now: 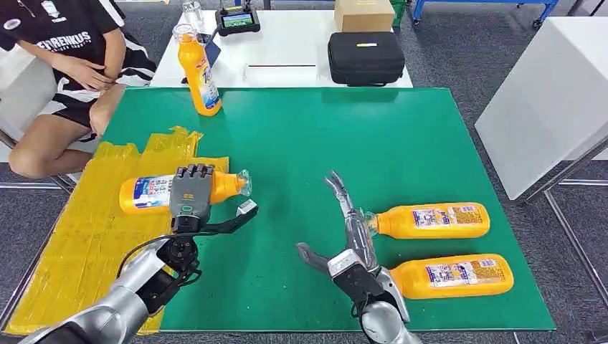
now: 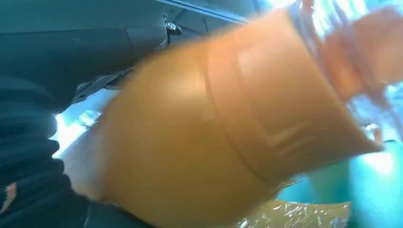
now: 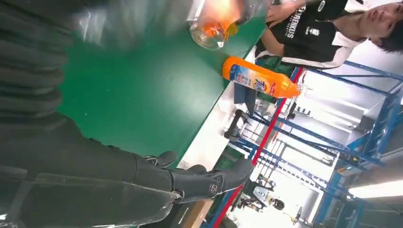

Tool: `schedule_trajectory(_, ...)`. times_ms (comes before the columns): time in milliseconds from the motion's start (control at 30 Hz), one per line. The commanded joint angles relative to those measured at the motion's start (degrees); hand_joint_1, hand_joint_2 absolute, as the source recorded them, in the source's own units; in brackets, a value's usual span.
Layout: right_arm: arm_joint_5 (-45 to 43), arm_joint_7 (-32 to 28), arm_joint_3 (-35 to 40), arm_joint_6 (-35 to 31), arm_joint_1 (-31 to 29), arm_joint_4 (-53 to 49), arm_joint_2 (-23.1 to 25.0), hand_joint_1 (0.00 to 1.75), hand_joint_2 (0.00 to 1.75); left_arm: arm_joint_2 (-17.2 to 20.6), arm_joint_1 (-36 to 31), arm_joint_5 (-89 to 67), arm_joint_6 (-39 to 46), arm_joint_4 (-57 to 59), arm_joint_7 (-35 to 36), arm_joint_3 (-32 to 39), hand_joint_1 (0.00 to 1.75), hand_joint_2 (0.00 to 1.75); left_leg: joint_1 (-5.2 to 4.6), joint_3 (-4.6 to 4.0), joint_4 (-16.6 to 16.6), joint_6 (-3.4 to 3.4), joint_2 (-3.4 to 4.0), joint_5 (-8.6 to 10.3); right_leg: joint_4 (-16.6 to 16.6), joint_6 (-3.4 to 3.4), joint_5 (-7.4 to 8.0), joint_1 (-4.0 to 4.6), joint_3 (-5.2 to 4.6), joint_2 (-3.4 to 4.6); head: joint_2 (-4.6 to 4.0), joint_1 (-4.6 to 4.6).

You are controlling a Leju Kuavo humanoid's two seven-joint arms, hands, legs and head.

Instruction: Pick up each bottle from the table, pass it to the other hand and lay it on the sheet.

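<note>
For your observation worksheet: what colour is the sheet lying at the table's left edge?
Yellow. The crinkled sheet shows best in the head view, lying over the green table.

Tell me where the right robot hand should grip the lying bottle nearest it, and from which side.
Grip the nearest lying bottle around its labelled mid-body, coming down from above. It lies flat on the green mat, its long axis running left to right with the neck pointing at the open right robot hand, so fingers can probably close across its width.

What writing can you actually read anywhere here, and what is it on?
"EXTREMKUS", roughly, partly hidden: the seated person's black shirt.
Bottle labels: too small or blurred on the held bottle, standing bottle and two lying bottles.
Device screen: unreadable.
</note>
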Motion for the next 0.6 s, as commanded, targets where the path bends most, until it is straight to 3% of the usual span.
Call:
schedule_trajectory(33, 0.55, 1.16, -0.16, 0.41, -0.88, -0.17, -0.56, 0.00, 1.75, -1.29, -3.22, -0.10, 0.82, 8.40, 1.05, 2.94, 0.00, 1.75, 0.08, 0.24, 0.01, -0.21, 0.01, -0.13, -0.01, 0.02, -0.12, 0.07, 0.26, -0.08, 0.00, 0.00)
schedule_trajectory(267, 1.56, 2.41, -1.03, 1.24, -0.42, -0.91, -0.84, 0.00, 1.75, -2.77, -2.10, -0.10, -0.54, 9.46, -1.60, 7.33, 0.00, 1.75, 0.07, 0.15, 0.01, -0.15, 0.00, -0.08, -0.03, 0.02, -0.07, 0.06, 0.17, -0.08, 0.00, -0.02)
schedule_trajectory(333, 2.78, 2.63, -1.76, 1.19, 0.22, -1.59, -1.09, 0.00, 1.75, -5.49, 0.05, 2.97, 2.44, 7.54, -11.15, 17.47, 0.00, 1.75, 0.05, 0.22, 0.00, -0.17, -0.02, -0.11, -0.02, 0.03, -0.12, 0.05, 0.23, -0.11, 0.00, -0.02)
schedule_trajectory(400, 7.63, 2.55, -2.35, -1.72, 1.02, -2.60, -1.89, 0.00, 1.75, -9.78, 2.66, 22.81, 2.05, 2.98, -32.70, 28.40, 0.00, 1.75, 0.02, 0.12, -0.03, -0.10, -0.07, -0.04, -0.05, 0.03, -0.07, 0.02, 0.14, -0.13, 0.00, -0.02)
schedule_trajectory(433, 15.67, 2.89, -2.65, -6.00, 1.30, -3.19, -2.80, 0.00, 1.75, -12.59, 5.03, 39.10, -3.48, -2.99, -46.82, 34.20, 0.00, 1.75, 0.05, 0.22, -0.02, -0.15, -0.14, -0.11, -0.07, 0.06, -0.14, 0.05, 0.29, -0.23, 0.00, -0.02)
schedule_trajectory(467, 24.42, 4.23, -3.04, -9.52, 1.20, -3.48, -3.59, 0.00, 1.75, -14.74, 7.18, 53.83, -11.26, -8.50, -55.89, 37.93, 0.00, 1.75, 0.08, 0.31, 0.01, -0.20, -0.19, -0.18, -0.06, 0.08, -0.22, 0.07, 0.41, -0.30, 0.00, 0.00)
schedule_trajectory(500, 32.15, 6.34, -3.56, -11.65, 0.86, -4.36, -4.29, 0.00, 1.75, -15.51, 9.40, 65.33, -18.82, -13.87, -58.88, 38.40, 0.00, 1.75, -0.02, 0.02, 0.01, -0.06, -0.21, -0.03, -0.03, 0.06, -0.08, -0.01, 0.08, -0.24, 0.00, -0.04)
schedule_trajectory(600, 32.18, 6.77, -3.97, -11.00, 0.65, -5.04, -4.54, 0.00, 1.75, -15.34, 10.29, 66.09, -18.63, -15.97, -57.57, 37.06, 0.00, 1.75, -0.09, 0.01, 0.03, -0.07, -0.10, -0.07, -0.02, 0.06, -0.08, -0.04, 0.06, -0.13, 0.00, -0.04)
